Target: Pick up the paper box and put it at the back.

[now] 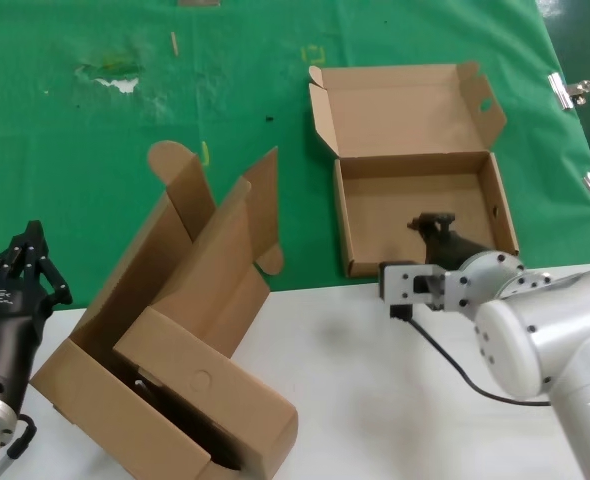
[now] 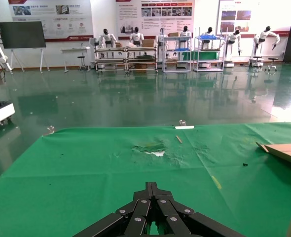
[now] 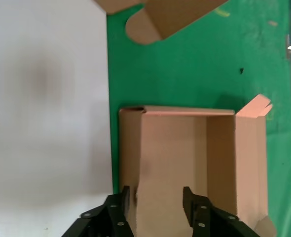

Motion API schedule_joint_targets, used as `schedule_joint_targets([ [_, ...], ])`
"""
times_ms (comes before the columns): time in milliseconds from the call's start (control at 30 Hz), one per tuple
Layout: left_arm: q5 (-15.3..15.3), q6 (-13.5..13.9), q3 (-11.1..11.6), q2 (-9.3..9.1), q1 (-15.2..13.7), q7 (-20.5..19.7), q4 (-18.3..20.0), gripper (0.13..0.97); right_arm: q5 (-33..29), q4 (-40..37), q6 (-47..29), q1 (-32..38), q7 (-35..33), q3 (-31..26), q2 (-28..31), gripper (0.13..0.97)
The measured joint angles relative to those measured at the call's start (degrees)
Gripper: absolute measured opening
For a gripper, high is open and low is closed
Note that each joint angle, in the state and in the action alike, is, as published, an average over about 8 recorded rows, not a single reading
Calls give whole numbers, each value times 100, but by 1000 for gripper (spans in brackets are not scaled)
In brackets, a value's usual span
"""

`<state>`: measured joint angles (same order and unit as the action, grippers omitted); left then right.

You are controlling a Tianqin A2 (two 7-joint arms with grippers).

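- The green cloth-covered table [image 1: 95,180] fills the far half of the head view, with a white surface [image 1: 375,380] nearer the robot; only the left wrist view shows the hall beyond, with shelving and display boards.
- The larger brown cardboard box with tall flaps [image 1: 190,300] sits near the robot's left side, straddling the edge between green and white; the right wrist view catches only a rounded flap of it [image 3: 150,22].
- The paper box [image 1: 420,190], a shallow square brown cardboard mailer, lies open on the green cloth to the right, its hinged lid laid back away from the robot. The right wrist view looks straight down into it [image 3: 175,158].
- The right gripper [image 1: 437,232] hangs over the mailer's near wall; its black fingers [image 3: 118,207] are spread, one on each side of that wall.
- The left gripper [image 1: 23,262] waits at the near left, its fingertips pressed together [image 2: 152,190].
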<state>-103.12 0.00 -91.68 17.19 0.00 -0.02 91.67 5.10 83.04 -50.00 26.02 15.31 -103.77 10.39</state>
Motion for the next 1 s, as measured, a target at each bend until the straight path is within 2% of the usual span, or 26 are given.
schedule_joint_targets([
  [100, 0, 0, 0, 0, 0, 0, 0, 140, 240, 287, -120, -46, -46, 84, 89, 338],
  [367, 0, 0, 0, 0, 0, 0, 0, 140, 1176, 1937, -364, -604, -23, 734, 560, 534],
  [400, 0, 0, 0, 0, 0, 0, 0, 140, 1310, 2164, -330, -710, -5, 877, 616, 534],
  [600, 0, 0, 0, 0, 0, 0, 0, 140, 2392, 3119, 384, -1402, -5, 1898, 997, 689],
  [667, 0, 0, 0, 0, 0, 0, 0, 140, 2855, 3275, 785, -1688, 3, 2288, 1169, 740],
  [800, 0, 0, 0, 0, 0, 0, 0, 140, 3574, 3398, 1428, -2150, 65, 2865, 1424, 793],
  [900, 0, 0, 0, 0, 0, 0, 0, 151, 3822, 3373, 1630, -2274, 82, 2975, 1474, 845],
  [1000, 0, 0, 0, 0, 0, 0, 0, 162, 3912, 3296, 1651, -2220, 18, 2852, 1428, 880],
])
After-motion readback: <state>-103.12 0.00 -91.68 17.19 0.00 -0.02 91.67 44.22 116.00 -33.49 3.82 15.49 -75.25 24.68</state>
